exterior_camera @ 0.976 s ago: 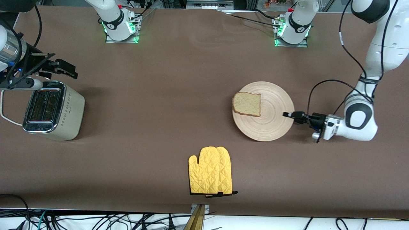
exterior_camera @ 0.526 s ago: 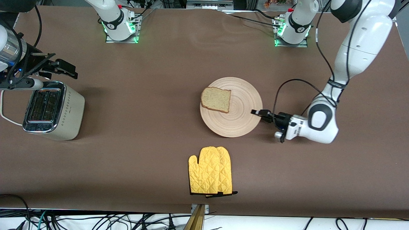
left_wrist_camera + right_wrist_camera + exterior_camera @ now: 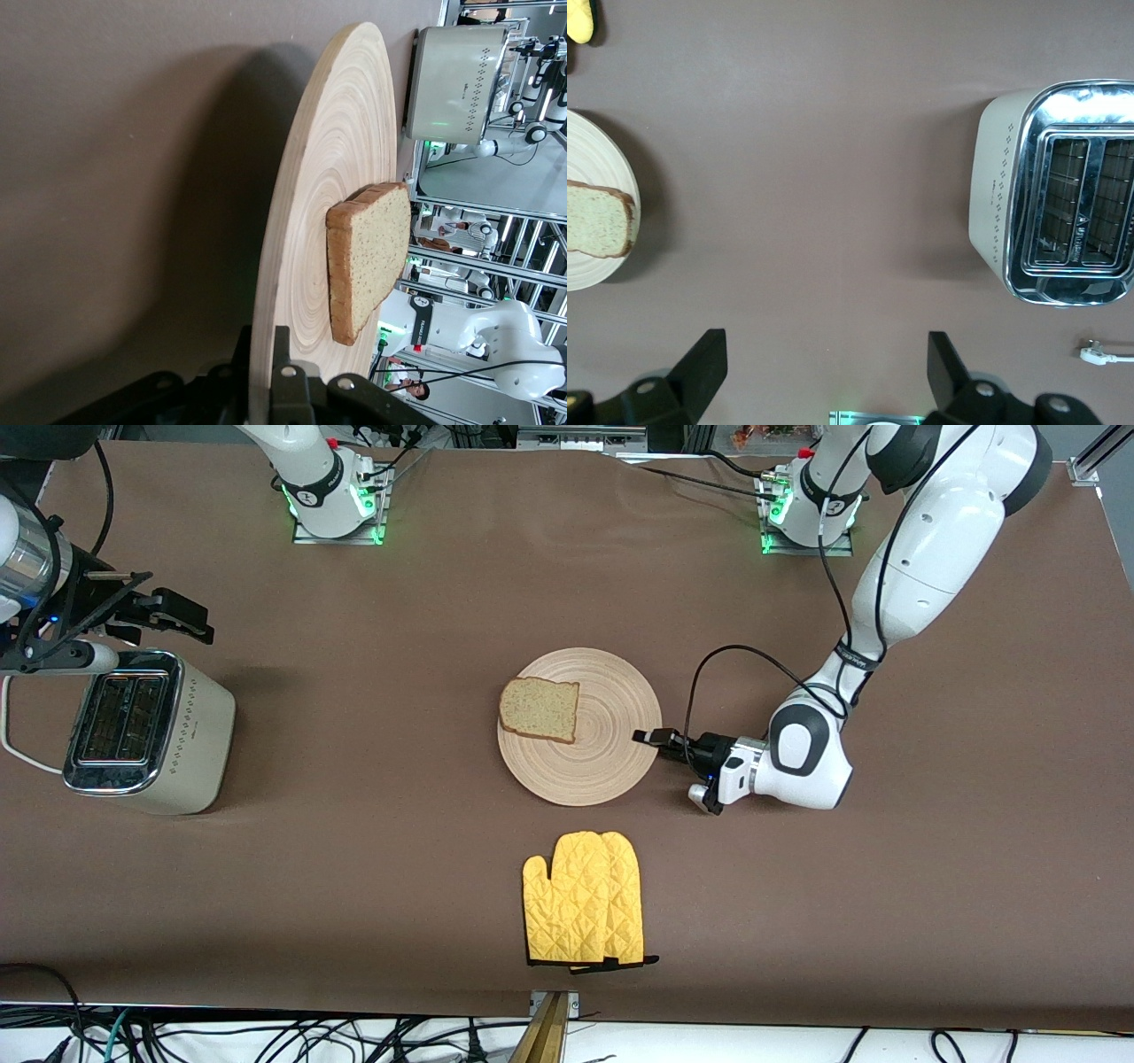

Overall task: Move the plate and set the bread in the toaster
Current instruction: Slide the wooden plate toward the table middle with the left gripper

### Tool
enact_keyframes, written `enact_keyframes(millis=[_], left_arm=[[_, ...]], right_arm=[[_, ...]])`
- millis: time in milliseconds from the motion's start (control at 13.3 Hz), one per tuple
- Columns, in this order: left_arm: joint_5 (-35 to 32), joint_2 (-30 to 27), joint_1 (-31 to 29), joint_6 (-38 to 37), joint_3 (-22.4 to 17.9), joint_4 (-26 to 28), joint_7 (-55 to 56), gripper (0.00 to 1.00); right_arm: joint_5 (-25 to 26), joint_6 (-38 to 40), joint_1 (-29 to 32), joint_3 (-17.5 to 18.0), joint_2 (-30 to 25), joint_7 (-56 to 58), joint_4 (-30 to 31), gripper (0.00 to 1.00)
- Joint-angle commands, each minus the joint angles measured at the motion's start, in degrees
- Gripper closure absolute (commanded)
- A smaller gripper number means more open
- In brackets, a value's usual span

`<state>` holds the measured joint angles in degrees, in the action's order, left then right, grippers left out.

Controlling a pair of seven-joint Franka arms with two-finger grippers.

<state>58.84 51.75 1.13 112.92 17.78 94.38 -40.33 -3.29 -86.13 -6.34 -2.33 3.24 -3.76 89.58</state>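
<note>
Two arms are shown at the brown table (image 3: 372, 886). The left gripper (image 3: 651, 737) is clamped on the rim of the plate (image 3: 611, 753), at the edge turned toward the left arm's end of the table; its fingers are closed tight on the wood, as is confirmed in the left wrist view (image 3: 283, 390). The plate is set near the middle of the table, with the bread (image 3: 539, 709) lying flat on the part of it toward the right arm's end. The right gripper (image 3: 168, 622) is held in the air just beside the toaster (image 3: 146, 731), its fingers (image 3: 700, 359) spread wide and nothing between them. The toaster is placed at the right arm's end, slots upward. A yellow oven mitt (image 3: 583, 911) is seen nearer to the front camera than the plate.
</note>
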Motion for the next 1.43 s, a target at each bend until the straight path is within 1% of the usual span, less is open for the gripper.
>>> enact_keyframes(millis=[0, 75, 150, 225, 300, 375, 451, 526, 601, 676, 751, 826, 901, 1051, 1126, 1201, 1276, 1352], left_arm=[[2.3, 0.5, 0.6, -0.2, -0.2, -0.3, -1.7, 1.00], [2.3, 0.5, 0.8, -0.2, -0.2, -0.3, -1.6, 1.00], [2.3, 0.5, 1.1, -0.2, -0.2, -0.1, -1.6, 0.77], [2.2, 0.4, 1.2, -0.2, -0.2, 0.1, -1.6, 0.59], [1.6, 0.2, 0.7, -0.2, -0.3, 0.1, -1.8, 0.07], [0.4, -0.2, 0.3, -0.4, -0.5, 0.1, -2.4, 0.00], [0.0, -0.7, 0.0, -0.7, -0.5, 0.1, -2.3, 0.00], [-0.2, -2.3, -0.3, -0.9, -0.8, 0.4, -2.1, 0.00], [-2.5, -4.0, -1.0, -1.6, -1.1, 0.4, -1.5, 0.00], [-6.9, -6.0, -2.1, -2.1, -1.2, 0.2, -0.7, 0.00], [-13.5, -8.1, -3.9, -2.4, -1.1, 0.0, 0.3, 0.00], [-20.5, -9.9, -5.3, -4.4, -0.8, -0.5, 0.6, 0.00], [-25.5, -12.3, -6.5, -7.4, -1.0, -0.8, 1.0, 0.00], [-34.0, -18.2, -9.0, -10.7, -1.1, -0.8, 1.0, 0.00], [-39.2, -21.5, -9.2, -11.6, -1.3, -0.9, 1.2, 0.00], [-46.0, -25.2, -9.2, -12.0, -1.2, -0.8, 2.5, 0.00], [-51.4, -28.7, -9.2, -12.9, -1.2, -0.8, 6.4, 0.00], [-55.0, -32.2, -9.1, -15.0, -0.8, -1.0, 10.6, 0.00]], right_arm=[[0.7, 0.5, 0.1, 0.0, -0.7, 0.9, 0.2, 0.00], [0.6, 0.6, 0.1, 0.0, -0.7, 0.9, 0.2, 0.00], [0.6, 1.3, 0.1, 0.0, -0.6, 0.4, 0.2, 0.00], [0.5, 1.6, 0.1, 0.0, -0.6, 0.2, 0.2, 0.00], [0.5, 1.6, 0.1, 0.0, -0.6, 0.0, 0.2, 0.00], [0.4, 1.6, 0.1, 0.0, -0.6, -0.1, 0.2, 0.00], [0.2, 1.6, 0.1, 0.0, -0.6, -0.2, 0.2, 0.00], [0.2, 1.6, 0.0, 0.0, -0.6, -0.2, 0.2, 0.00], [0.2, 1.6, -0.1, 0.0, -0.5, -0.2, 0.3, 0.00], [0.1, 1.5, -0.3, 0.1, -0.2, -0.3, 0.5, 0.00], [0.0, 0.8, -1.0, 0.5, 0.9, -2.9, 0.5, 0.00], [-0.3, -0.2, -3.1, 0.5, 2.4, -7.2, 0.5, 0.00], [-0.5, -1.4, -4.4, 0.5, 3.5, -9.2, 0.5, 0.00], [-3.2, -1.7, -5.4, 0.5, 4.9, -9.5, 0.6, 0.00], [-4.0, -2.4, -5.8, 0.6, 5.8, -9.5, 1.1, 0.00], [-4.5, -3.6, -7.1, 0.6, 6.0, -9.5, 2.8, 0.00], [-4.9, -5.4, -8.6, 0.6, 5.9, -9.8, 5.3, 0.00], [-5.1, -7.8, -9.3, 0.7, 5.9, -11.9, 8.0, 0.00]])
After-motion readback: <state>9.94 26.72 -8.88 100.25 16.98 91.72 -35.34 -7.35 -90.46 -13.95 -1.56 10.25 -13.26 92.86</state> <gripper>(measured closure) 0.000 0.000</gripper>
